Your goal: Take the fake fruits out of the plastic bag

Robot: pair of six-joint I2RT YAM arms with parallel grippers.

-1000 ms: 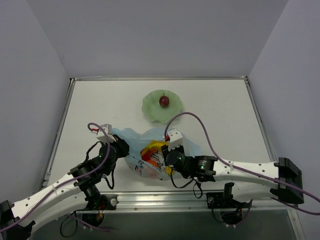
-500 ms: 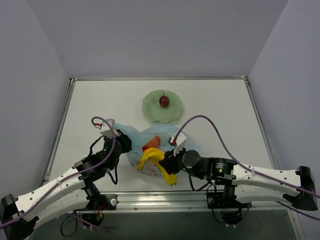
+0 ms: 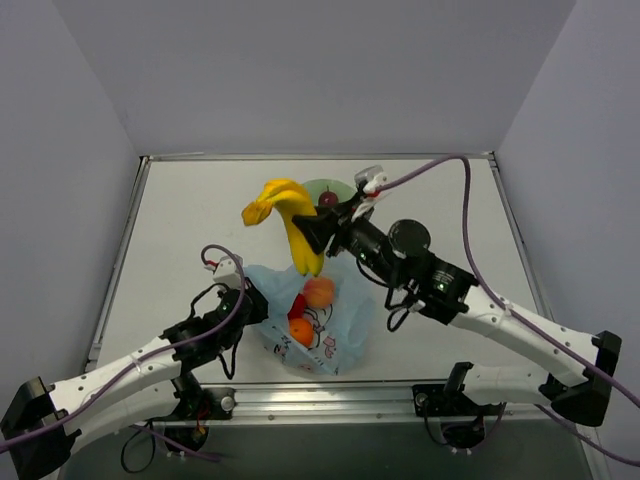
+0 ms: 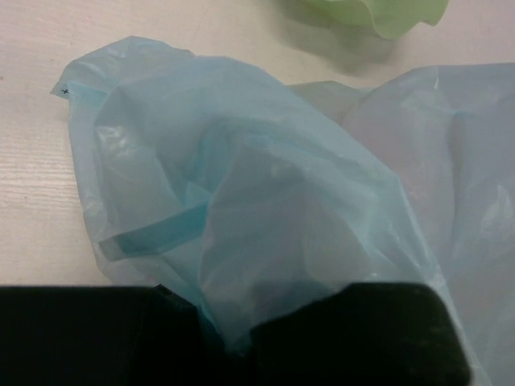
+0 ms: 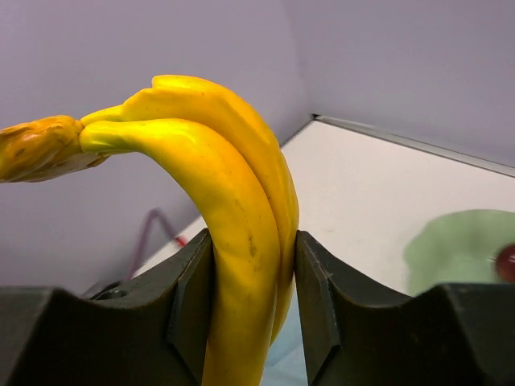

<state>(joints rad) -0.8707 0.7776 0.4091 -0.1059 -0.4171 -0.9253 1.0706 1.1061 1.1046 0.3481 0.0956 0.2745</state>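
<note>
Two fruits are out, dark one point(image 3: 328, 199) in bowl point(image 5: 451, 249), banana point(image 3: 290, 225) clamped in right gripper point(image 5: 251, 305), upper centre; peach point(image 3: 319, 292), apple point(image 3: 298, 305), orange point(image 3: 301, 331) are left in bag point(image 3: 345, 320), pinched by left gripper point(image 3: 248, 300).

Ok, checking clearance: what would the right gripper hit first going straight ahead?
Beyond the bananas in its fingers, the way looks free up to the side wall; depth unclear.

The banana point(image 3: 290, 225) is bright yellow, its stem end brownish. The plastic bag point(image 3: 352, 308) is translucent light blue with a black and red print. The bowl point(image 4: 378, 12) is pale green; the bench point(image 3: 200, 220), off-white.
</note>
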